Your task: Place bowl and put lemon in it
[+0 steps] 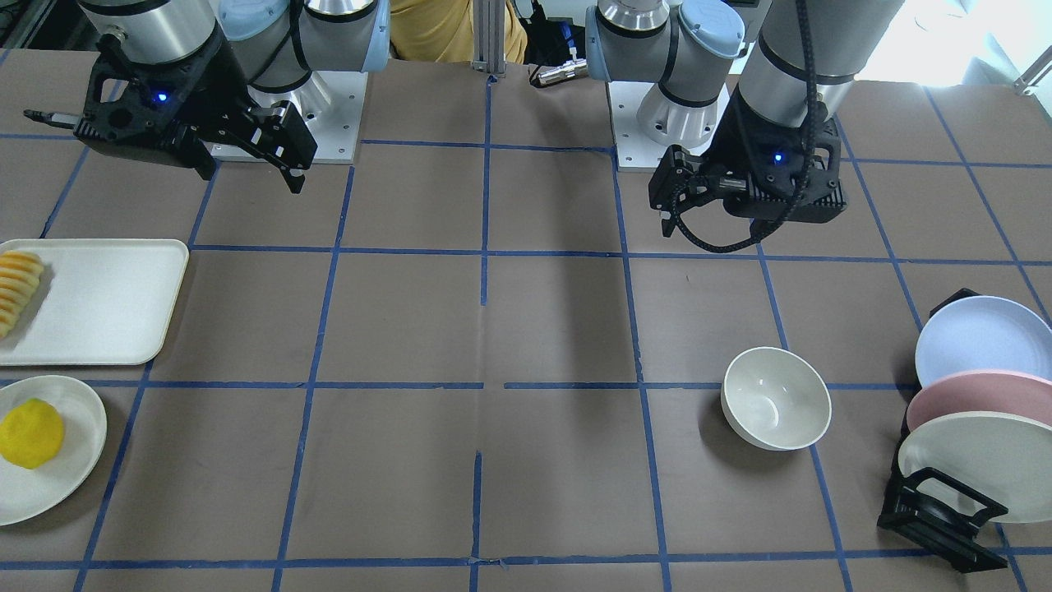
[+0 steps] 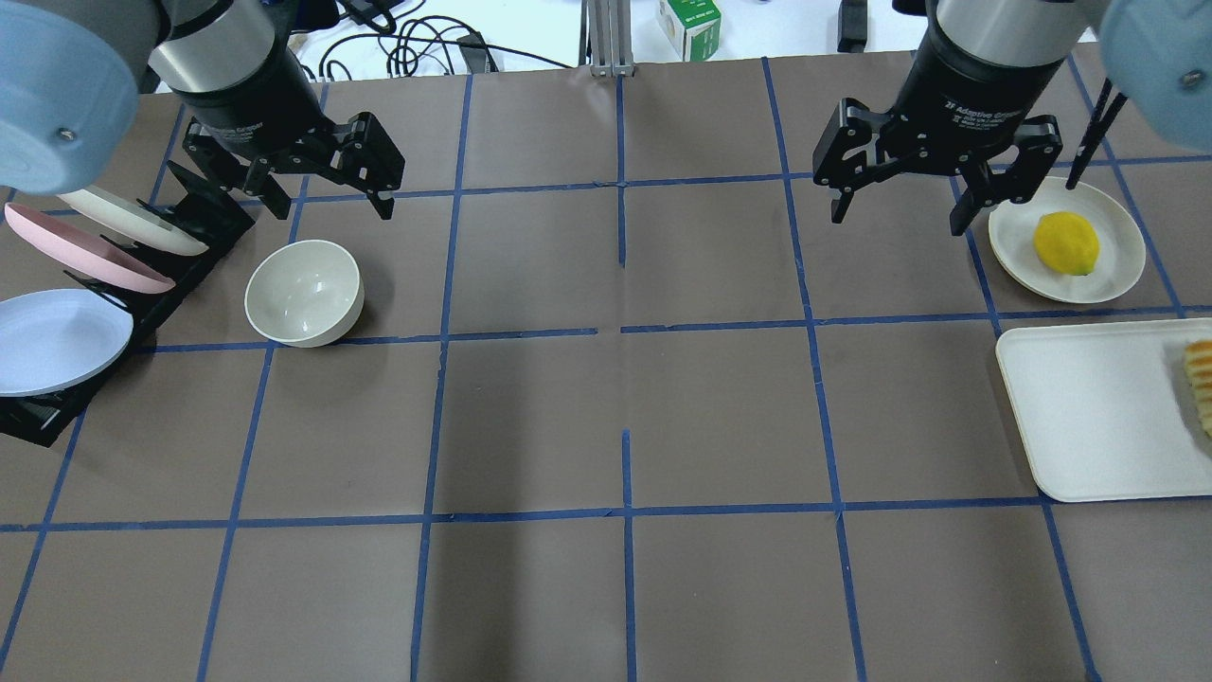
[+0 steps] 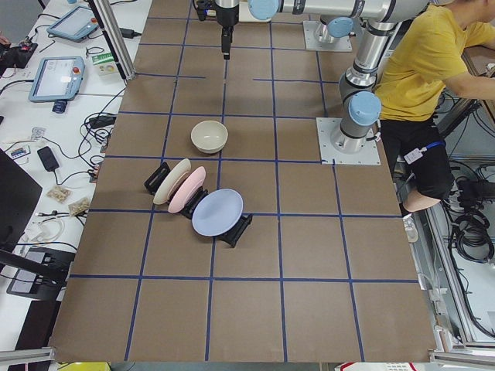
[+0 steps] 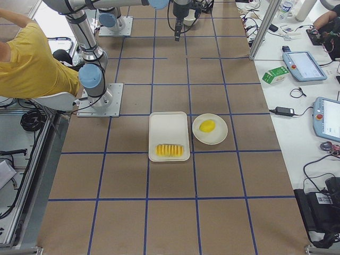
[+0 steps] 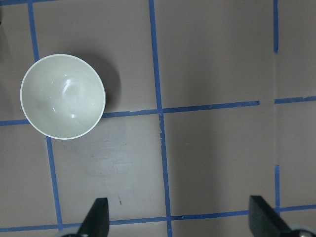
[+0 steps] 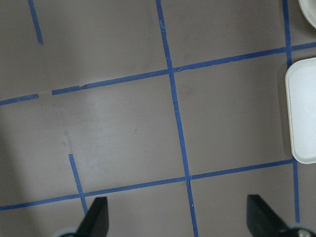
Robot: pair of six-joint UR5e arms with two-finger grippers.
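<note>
The off-white bowl (image 1: pixel 776 399) stands upright and empty on the table, beside the plate rack; it also shows in the overhead view (image 2: pixel 304 292), the exterior left view (image 3: pixel 209 136) and the left wrist view (image 5: pixel 62 96). The yellow lemon (image 1: pixel 31 433) lies on a flat off-white plate (image 1: pixel 78 415) at the other end of the table, also in the overhead view (image 2: pixel 1066 243) and the exterior right view (image 4: pixel 207 126). My left gripper (image 2: pixel 331 201) (image 5: pixel 180 219) hangs open and empty above the table, just beyond the bowl. My right gripper (image 2: pixel 898 220) (image 6: pixel 177 219) hangs open and empty beside the lemon's plate.
A black rack (image 2: pixel 199 227) holds three plates, off-white, pink and blue, next to the bowl. A cream rectangular tray (image 2: pixel 1089 417) with ridged orange-yellow slices (image 1: pixel 16 288) lies by the lemon's plate. A person in a yellow shirt (image 3: pixel 433 69) sits behind the robot.
</note>
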